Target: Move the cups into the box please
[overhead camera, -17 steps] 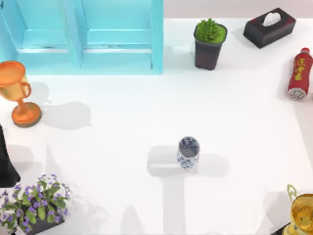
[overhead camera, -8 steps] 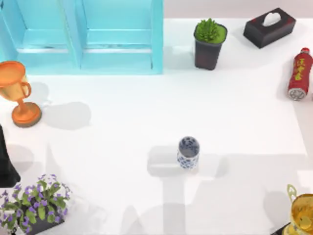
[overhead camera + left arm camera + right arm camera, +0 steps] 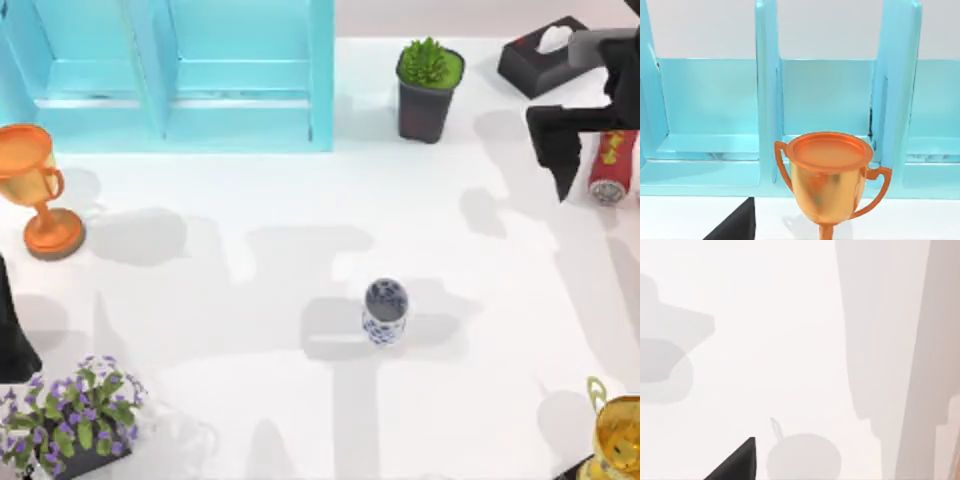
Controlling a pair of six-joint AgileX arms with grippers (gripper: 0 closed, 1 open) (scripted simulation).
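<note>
Blue-and-white floral cup (image 3: 385, 311) upright near table (image 3: 300, 230) centre, long axis vertical, open mouth up toward overhead camera, base on the surface. Nothing touching it.

Right gripper (image 3: 566, 150) at far right of table, toward the back, well apart from cup; cup lies toward the front and the left of it. Dark fingers point down toward the table, just beside red bottle (image 3: 611, 152) and in front of tissue box (image 3: 550, 52). Right arm enters from right edge, reaching in over the bottle. Open or clenched: cannot tell. Right wrist view: white tabletop with grey shadows, one dark fingertip (image 3: 735, 462) at frame edge.

Left arm parked at left edge of table, dark mass (image 3: 12, 330) between orange trophy (image 3: 32, 185) and purple flower pot (image 3: 70, 415). Left wrist view: orange trophy in front of blue box (image 3: 715, 125) compartments; state of left fingers not discernible.

Blue box (image 3: 170, 75) at back left. Green potted plant (image 3: 428, 88) at back centre-right. Gold trophy (image 3: 618, 432) at front right corner.
</note>
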